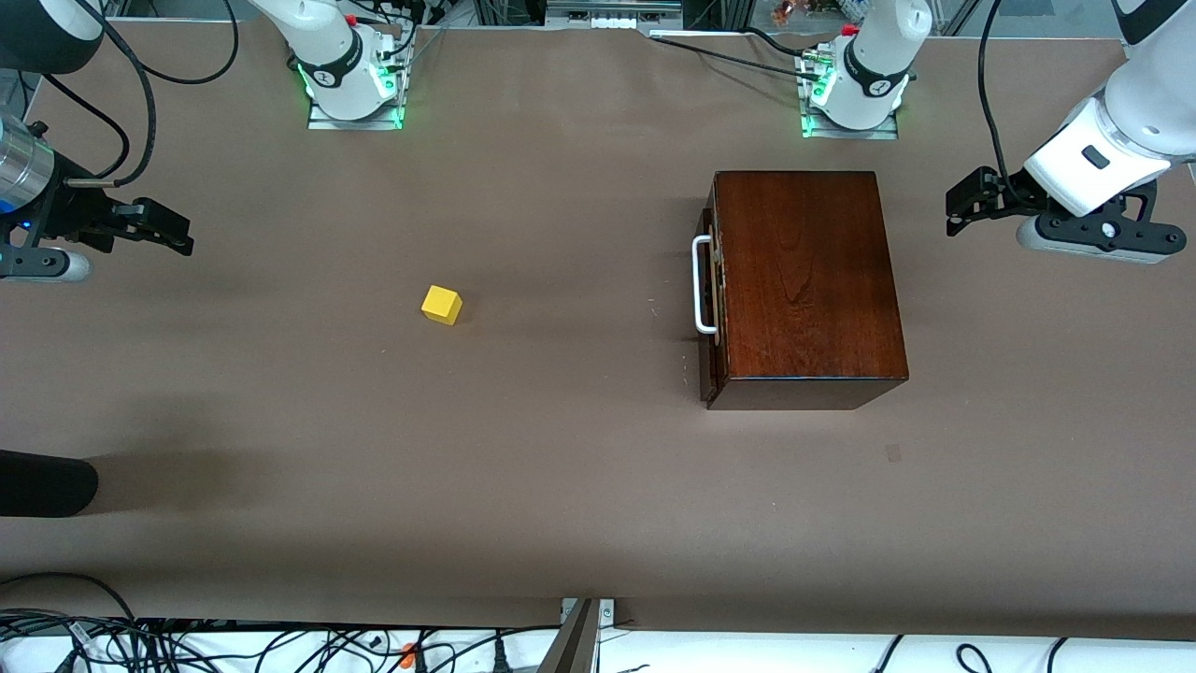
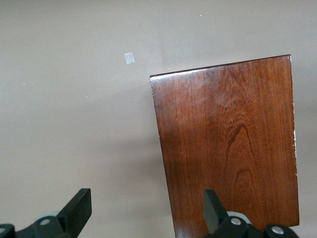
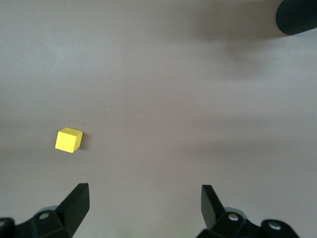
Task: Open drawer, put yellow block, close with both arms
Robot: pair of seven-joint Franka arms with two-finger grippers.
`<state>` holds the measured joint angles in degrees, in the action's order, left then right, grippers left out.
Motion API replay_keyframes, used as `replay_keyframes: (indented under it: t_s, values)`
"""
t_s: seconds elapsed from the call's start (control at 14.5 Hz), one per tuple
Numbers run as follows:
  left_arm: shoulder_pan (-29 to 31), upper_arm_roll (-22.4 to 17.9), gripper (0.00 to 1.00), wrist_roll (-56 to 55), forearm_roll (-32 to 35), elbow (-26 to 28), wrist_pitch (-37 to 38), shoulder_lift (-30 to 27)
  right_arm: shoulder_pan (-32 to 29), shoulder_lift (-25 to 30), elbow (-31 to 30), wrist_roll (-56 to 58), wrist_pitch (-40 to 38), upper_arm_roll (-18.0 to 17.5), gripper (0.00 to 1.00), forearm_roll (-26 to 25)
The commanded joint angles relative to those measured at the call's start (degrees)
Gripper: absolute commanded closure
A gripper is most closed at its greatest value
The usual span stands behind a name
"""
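- While both arms hang raised at the two ends of the table [image 1: 561,486], the yellow block [image 1: 442,305] sits alone on the bare brown surface, nearer to the front camera than either gripper and well apart from both.
- The block is a small, plain, bright-yellow cube with crisp edges and a matte face; in the right wrist view it lies [image 3: 68,140] on the tabletop ahead of one spread fingertip.
- The right gripper [image 1: 173,234] hovers over the right arm's end of the table, its black fingers [image 3: 77,201] spread wide apart and holding nothing.
- The wooden box [image 1: 804,280] stands toward the left arm's end, a glossy, dark reddish-brown rectangular case with visible grain.
- The drawer [image 1: 712,308] is pushed in, its dark front flush with the box; its white U-shaped bar handle [image 1: 701,285] faces the block.
- The left gripper [image 1: 962,201] hovers beside the box, off the side away from the handle, with its black fingers [image 2: 79,208] wide apart and empty; the left wrist view shows the box's polished top [image 2: 228,144] below it.
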<state>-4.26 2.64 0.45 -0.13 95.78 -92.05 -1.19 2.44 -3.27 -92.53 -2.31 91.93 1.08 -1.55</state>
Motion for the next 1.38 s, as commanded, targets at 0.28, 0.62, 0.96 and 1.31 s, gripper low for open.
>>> replay_keyframes:
  t_s: [0.28,0.62,0.96,1.31]
  values:
    - [0.4,0.2,0.0,-0.1,-0.1,-1.1,1.2,0.2,-0.1,0.8,-0.2,0.1,0.4,0.2,0.0,0.7]
    - [0.5,0.2,0.0,-0.2,-0.1,-1.3,1.4,0.5,-0.1,0.7,-0.2,0.1,0.4,0.2,0.0,0.7]
    - [-0.6,3.1,0.0,-0.6,-1.1,-2.4,5.6,0.7,-0.1,0.5,-0.2,0.1,0.4,0.2,0.0,0.7]
    - [-0.7,11.9,0.0,-0.9,-1.1,-2.5,8.5,7.7,-0.1,0.5,-0.2,0.1,0.4,0.2,0.0,0.7]
